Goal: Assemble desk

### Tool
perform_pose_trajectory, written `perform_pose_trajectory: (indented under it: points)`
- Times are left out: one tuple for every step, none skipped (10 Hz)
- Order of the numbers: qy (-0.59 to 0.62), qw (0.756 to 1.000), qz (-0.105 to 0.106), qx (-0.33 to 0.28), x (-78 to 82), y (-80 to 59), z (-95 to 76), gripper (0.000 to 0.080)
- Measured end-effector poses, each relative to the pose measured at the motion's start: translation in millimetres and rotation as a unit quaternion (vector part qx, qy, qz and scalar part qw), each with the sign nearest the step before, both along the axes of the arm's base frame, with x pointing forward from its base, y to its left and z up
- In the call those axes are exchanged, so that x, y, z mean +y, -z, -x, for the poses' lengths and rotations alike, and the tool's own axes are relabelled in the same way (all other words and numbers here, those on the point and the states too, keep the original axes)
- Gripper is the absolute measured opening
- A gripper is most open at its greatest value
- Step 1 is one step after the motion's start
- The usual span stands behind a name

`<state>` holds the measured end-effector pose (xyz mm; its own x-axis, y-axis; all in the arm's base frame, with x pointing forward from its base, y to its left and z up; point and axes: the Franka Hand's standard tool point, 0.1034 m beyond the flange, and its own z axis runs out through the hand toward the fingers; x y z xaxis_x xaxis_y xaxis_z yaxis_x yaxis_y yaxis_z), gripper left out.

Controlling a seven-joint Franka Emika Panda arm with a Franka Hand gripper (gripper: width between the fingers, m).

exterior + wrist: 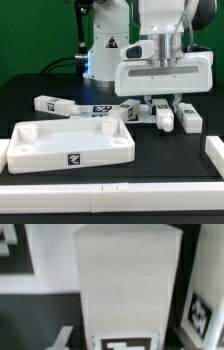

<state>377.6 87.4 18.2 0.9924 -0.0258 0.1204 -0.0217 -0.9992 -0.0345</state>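
leg (125, 280) filling the jaws, bare table (170, 150) beside tabletop (45, 142)

A single white robot arm (160, 20) stands at the exterior view's right, its wrist pointing straight down. Its bulky white gripper (162, 106) hangs low, its broad side facing the exterior camera. The two short pale fingers (150, 102) reach downward, set partway together and clasping a white leg (163, 117) between them.

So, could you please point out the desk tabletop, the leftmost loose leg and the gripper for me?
desk tabletop (40, 158): exterior view, front wall of its raised rim.
leftmost loose leg (60, 105): exterior view, middle of its post.
gripper (161, 104): exterior view, midway between its fingertips.
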Motion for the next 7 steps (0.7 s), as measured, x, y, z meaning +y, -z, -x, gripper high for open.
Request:
perform_pose_trajectory:
  points:
    - [0.0, 1.0, 0.003, 0.001, -1.5, 4.3, 4.0, 0.0282]
    - [-0.002, 1.0, 0.004, 0.002, -1.4, 9.0, 6.0, 0.0282]
    - [-0.002, 1.0, 0.005, -0.004, -2.1, 9.3, 4.0, 0.0282]
    - [-0.003, 1.0, 0.006, -0.006, -5.5, 9.2, 1.6, 0.0282]
    - [-0.003, 1.0, 0.006, -0.006, -4.9, 9.2, 1.9, 0.0282]
    - [-0.003, 1.0, 0.006, -0.006, -5.0, 9.2, 1.9, 0.0283]
    - [-0.004, 1.0, 0.005, 0.002, -5.6, 8.0, 2.3, 0.0283]
